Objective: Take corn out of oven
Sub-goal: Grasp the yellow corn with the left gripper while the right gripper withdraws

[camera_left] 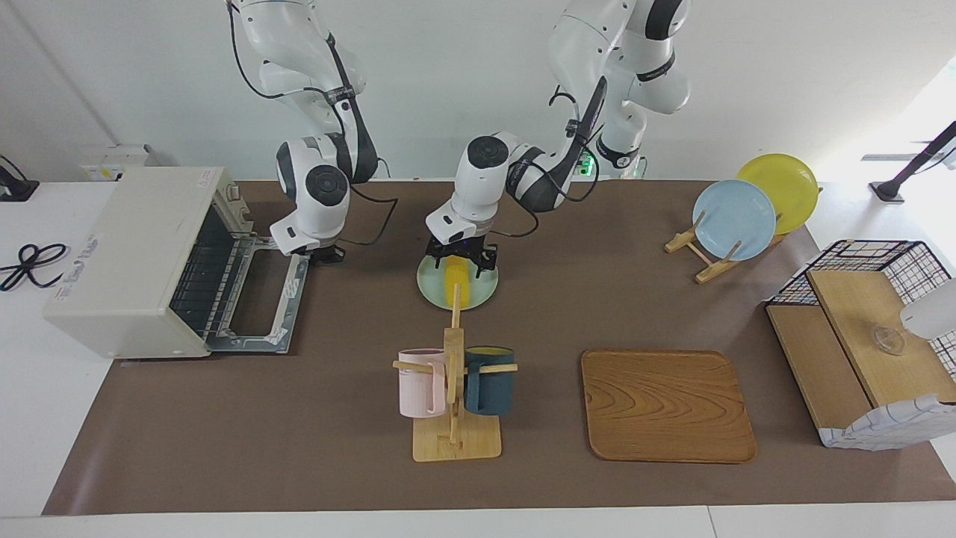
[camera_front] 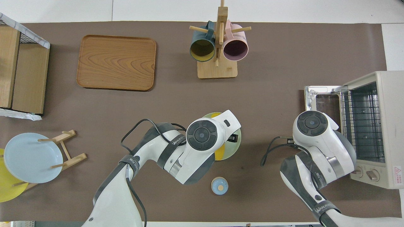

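The corn [camera_left: 456, 290], a smooth, bright yellow tapered cob, is seen lying on a round, pale green plate [camera_left: 485, 288] near the middle of the desk [camera_left: 299, 418], which is covered by a matte brown mat. The left tool [camera_left: 461, 259] is lowered over the middle of the cob, with a dark finger at either side of it; whether the fingers press on the cob cannot be told.

The oven [camera_left: 127, 261], a boxy off-white appliance, is placed at the right arm's end of the desk. Its glass-windowed door [camera_left: 261, 299] is folded down flat, and a wire rack [camera_front: 361, 121] is visible in the open cavity. The right tool [camera_left: 327, 255] is held just beside the corner of the lowered door nearest the robots; the gap between its fingers cannot be made out.

A wooden mug stand [camera_left: 455, 418] with a pink mug [camera_left: 420, 382] and a dark blue mug [camera_left: 489, 381] stands farther from the robots than the plate. Beside it, toward the left arm's end, lies a grained wooden tray [camera_left: 667, 407] with rounded corners. A small round blue lid-like object [camera_front: 219, 185] rests nearer to the robots than the plate.
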### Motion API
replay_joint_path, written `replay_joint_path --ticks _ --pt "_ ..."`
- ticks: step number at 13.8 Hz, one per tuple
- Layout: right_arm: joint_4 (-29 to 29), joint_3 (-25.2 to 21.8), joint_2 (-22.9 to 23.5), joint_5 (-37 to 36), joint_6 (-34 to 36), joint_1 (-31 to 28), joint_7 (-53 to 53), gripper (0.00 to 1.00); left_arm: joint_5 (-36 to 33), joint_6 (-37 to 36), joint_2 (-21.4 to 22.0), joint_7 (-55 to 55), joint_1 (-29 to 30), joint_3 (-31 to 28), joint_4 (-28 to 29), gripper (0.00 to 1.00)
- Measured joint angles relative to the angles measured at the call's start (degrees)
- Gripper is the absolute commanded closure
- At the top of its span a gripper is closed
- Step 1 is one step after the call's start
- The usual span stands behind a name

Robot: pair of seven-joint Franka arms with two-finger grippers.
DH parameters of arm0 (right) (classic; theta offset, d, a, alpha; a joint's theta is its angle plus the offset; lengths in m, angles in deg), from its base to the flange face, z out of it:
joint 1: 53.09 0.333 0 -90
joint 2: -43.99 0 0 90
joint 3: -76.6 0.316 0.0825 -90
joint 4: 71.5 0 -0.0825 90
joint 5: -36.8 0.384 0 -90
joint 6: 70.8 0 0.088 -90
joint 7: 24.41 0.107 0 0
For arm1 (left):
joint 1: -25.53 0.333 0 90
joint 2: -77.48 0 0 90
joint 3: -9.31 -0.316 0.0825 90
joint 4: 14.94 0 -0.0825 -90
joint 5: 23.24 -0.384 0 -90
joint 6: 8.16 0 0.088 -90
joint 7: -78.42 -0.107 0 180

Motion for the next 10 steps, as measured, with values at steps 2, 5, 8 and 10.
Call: replay_joint_path --ticks 2,5,8,10 --pt "-2.3 0.7 0.0 -0.4 4.6 0.3 0.0 1.00 -1.6 0.7 -0.8 0.6 0.0 -0.1 -0.4 0.00" --pt "-7.9 0.8 -0.5 -1.1 13.8 0.5 -2.3 1.00 -2.4 0.7 -1.3 0.7 0.0 -0.1 -0.4 0.00" --pt "-13.4 0.1 -2.0 -2.3 21.9 -1.3 -10.5 1.00 -2.6 0.7 -1.4 1.5 -0.5 -0.1 -0.4 0.39" --pt "-15.5 -0.1 -3.3 -2.4 25.1 -4.0 -16.3 1.00 -2.8 0.7 -1.5 2.1 -0.7 -0.1 -0.4 0.72"
